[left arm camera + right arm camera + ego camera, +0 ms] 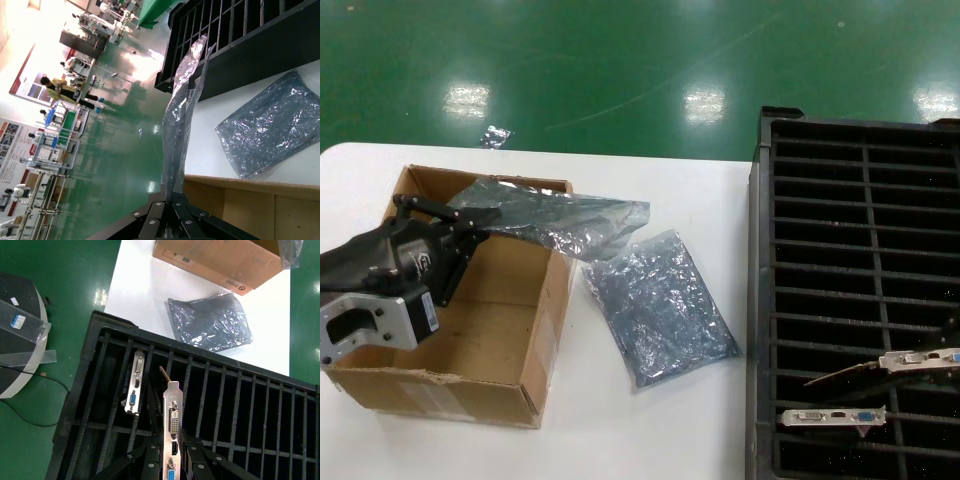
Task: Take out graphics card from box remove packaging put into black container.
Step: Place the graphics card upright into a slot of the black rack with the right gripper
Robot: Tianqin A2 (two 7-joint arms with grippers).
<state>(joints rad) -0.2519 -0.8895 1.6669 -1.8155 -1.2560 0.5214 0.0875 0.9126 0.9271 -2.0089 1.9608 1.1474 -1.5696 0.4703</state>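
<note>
One graphics card (134,389) stands in the black container (763,300); the right gripper (172,460) grips another (173,432) above it. Left gripper (171,207) pinches a bag (555,222) over the box (500,345), with a second bag (660,305) beside it on the table (650,430).

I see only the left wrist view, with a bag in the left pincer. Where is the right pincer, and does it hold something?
Observer: The right pincer is over the black container, shut on a graphics card.
Operator: Is any card already inside?
Observer: Yes, a second card stands in a slot next to it.
Operator: Is the box empty now?
Observer: The box shows only bare floor in the head view; the left arm hides one part.
</note>
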